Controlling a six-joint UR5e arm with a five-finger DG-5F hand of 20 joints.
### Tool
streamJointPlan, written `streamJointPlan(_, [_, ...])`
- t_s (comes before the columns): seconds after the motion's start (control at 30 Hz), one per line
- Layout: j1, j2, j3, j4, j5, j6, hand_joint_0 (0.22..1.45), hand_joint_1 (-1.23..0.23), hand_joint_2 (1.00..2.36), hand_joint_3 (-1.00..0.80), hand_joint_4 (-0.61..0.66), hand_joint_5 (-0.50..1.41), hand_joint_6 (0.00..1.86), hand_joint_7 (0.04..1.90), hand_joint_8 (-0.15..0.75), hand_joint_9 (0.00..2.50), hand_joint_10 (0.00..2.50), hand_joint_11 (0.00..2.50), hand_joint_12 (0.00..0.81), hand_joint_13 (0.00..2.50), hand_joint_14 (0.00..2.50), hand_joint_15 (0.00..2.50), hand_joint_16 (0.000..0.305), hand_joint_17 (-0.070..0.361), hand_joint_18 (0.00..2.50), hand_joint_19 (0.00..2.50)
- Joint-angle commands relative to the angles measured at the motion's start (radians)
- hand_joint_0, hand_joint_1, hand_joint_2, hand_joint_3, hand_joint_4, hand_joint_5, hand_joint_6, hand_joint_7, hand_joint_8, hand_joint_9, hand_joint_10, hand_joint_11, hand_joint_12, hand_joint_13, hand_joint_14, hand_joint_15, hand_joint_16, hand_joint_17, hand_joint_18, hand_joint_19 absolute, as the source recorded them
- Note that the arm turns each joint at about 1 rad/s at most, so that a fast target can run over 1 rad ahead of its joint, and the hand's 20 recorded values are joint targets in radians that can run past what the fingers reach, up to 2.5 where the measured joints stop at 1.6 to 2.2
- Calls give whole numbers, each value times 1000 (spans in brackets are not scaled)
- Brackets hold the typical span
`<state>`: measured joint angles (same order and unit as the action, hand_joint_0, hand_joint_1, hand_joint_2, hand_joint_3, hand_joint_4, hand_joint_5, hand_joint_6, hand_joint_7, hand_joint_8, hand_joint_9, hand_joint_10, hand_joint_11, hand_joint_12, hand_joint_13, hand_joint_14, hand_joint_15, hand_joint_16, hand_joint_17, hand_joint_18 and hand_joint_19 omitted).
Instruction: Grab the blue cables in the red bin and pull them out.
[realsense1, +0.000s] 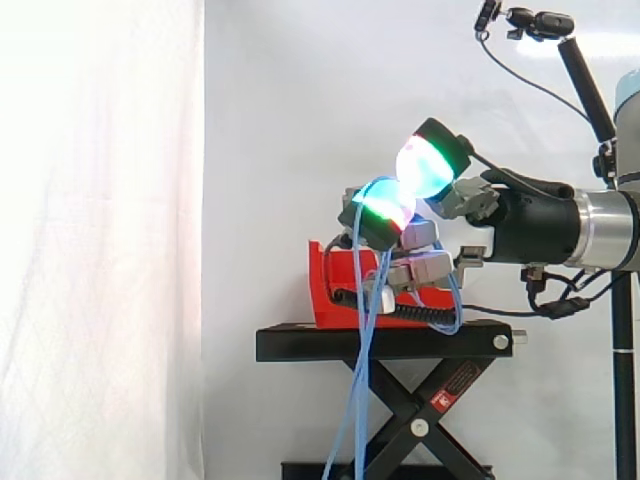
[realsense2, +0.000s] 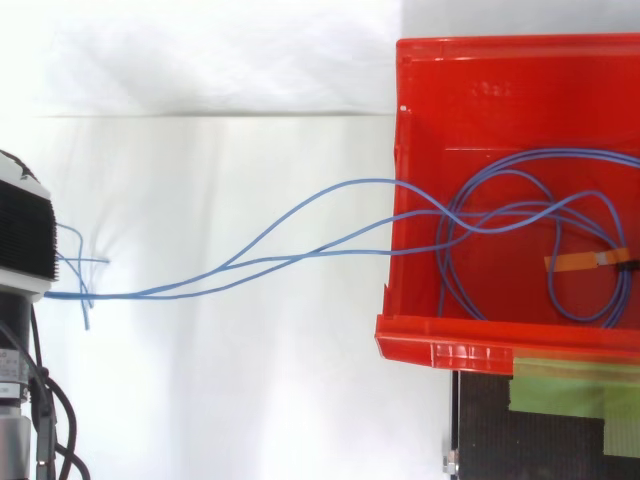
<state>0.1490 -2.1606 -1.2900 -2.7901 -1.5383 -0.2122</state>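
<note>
In the side view my hand (realsense1: 440, 225) reaches in from the right, level with the top of the red bin (realsense1: 335, 285). Its fingers are curled, and their pads glow green, white and red. The blue cables (realsense1: 362, 340) are pinched in those fingers and hang from them, down past the front of the stand. From above, the blue cables (realsense2: 300, 235) stretch left out of the red bin (realsense2: 440, 345), over its left wall, to a black and white part of my hand (realsense2: 22, 235) at the left edge. Loops of cable still lie coiled inside the bin.
The bin sits on a black scissor-lift stand (realsense1: 390, 342) before a white curtain. An orange tag (realsense2: 585, 261) lies among the coils in the bin. Green tape (realsense2: 570, 390) is stuck on the stand beside the bin. A camera arm (realsense1: 540, 25) stands at the upper right.
</note>
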Motion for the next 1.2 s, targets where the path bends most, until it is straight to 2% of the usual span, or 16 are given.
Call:
streamJointPlan(0.0, [0, 1, 0, 0, 0, -2, 767, -810, 1000, -1000, 81, 747, 341, 711, 198, 1062, 474, 1660, 304, 1277, 11, 1485, 46, 104, 811, 809])
streamJointPlan(0.1, [0, -1, 0, -2, 0, -2, 766, -810, 1000, -1000, 78, 746, 338, 711, 193, 1061, 476, 1662, 308, 1269, 10, 1486, 46, 105, 811, 807])
streamJointPlan(0.27, [0, -1, 0, -2, 0, 0, 788, -823, 1000, -1000, 65, 740, 501, 677, 190, 1064, 453, 1667, 300, 1269, 11, 1473, 45, 102, 803, 812])
streamJointPlan(0.47, [-2, 1, 0, 1, -2, -11, 905, -876, 1000, -1000, -3, 641, 961, 546, 167, 1076, 435, 1679, 283, 1270, 12, 1474, 43, 96, 801, 810])
streamJointPlan(0.77, [-3, 1, 0, 1, -2, -20, 940, -862, 1000, -1000, -32, 572, 1127, 478, 174, 1061, 491, 1664, 279, 1282, 13, 1473, 43, 97, 818, 800])
streamJointPlan(0.97, [-5, 1, 1, 1, 1, -8, 948, -858, 1000, -1000, -35, 557, 1152, 463, 171, 1057, 498, 1650, 284, 1285, 13, 1477, 43, 96, 822, 800])
streamJointPlan(1.07, [-6, 1, 3, 30, 4, -8, 951, -856, 1000, -1000, -36, 556, 1157, 451, 167, 1052, 502, 1661, 283, 1284, 13, 1483, 43, 96, 822, 799])
streamJointPlan(1.17, [-12, -1, 1, 139, 7, -29, 952, -856, 1000, -1000, -34, 553, 1160, 454, 166, 1051, 503, 1644, 279, 1285, 13, 1481, 43, 96, 821, 796])
